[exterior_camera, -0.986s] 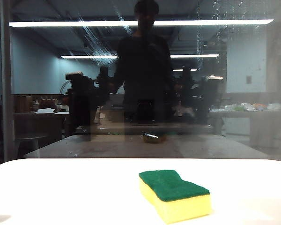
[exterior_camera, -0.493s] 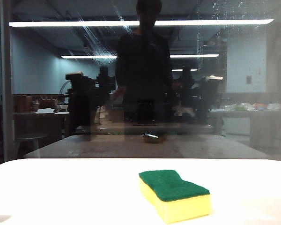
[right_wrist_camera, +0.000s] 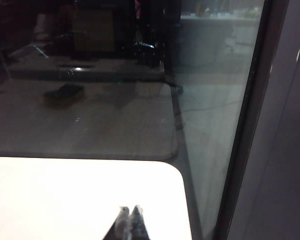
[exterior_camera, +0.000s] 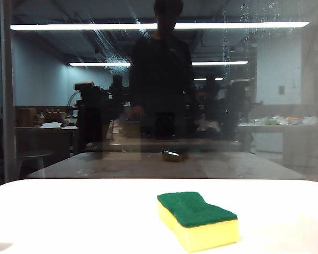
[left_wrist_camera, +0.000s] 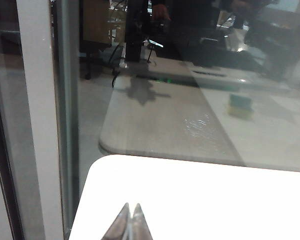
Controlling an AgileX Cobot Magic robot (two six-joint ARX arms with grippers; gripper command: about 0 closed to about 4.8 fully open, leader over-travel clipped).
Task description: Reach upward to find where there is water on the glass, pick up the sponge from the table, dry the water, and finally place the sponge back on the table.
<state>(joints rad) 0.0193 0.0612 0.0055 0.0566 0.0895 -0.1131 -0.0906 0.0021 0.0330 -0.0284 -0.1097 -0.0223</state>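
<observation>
The sponge (exterior_camera: 197, 219), yellow foam with a dark green top, lies flat on the white table (exterior_camera: 69, 217), right of the middle and near the front. Behind the table stands the dark, reflective glass (exterior_camera: 53, 79). Faint whitish streaks of water (exterior_camera: 108, 47) run diagonally across its upper left, and fine droplets (exterior_camera: 244, 16) speckle the upper right. My left gripper (left_wrist_camera: 130, 207) is shut and empty over the table's far left corner (left_wrist_camera: 110, 165). My right gripper (right_wrist_camera: 129, 210) is shut and empty over the far right corner (right_wrist_camera: 165, 170). Neither gripper itself shows in the exterior view, only dim reflections of the arms.
A vertical frame bar (exterior_camera: 7, 95) edges the glass on the left, and a dark post (right_wrist_camera: 250, 125) edges it on the right. The pane mirrors a standing person (exterior_camera: 161, 69) and bright light strips (exterior_camera: 69, 26). The white table looks dark brown in it.
In the glass, the right arm's reflection has tipped upward and the person's reflection has shifted slightly. The sponge has not moved.
</observation>
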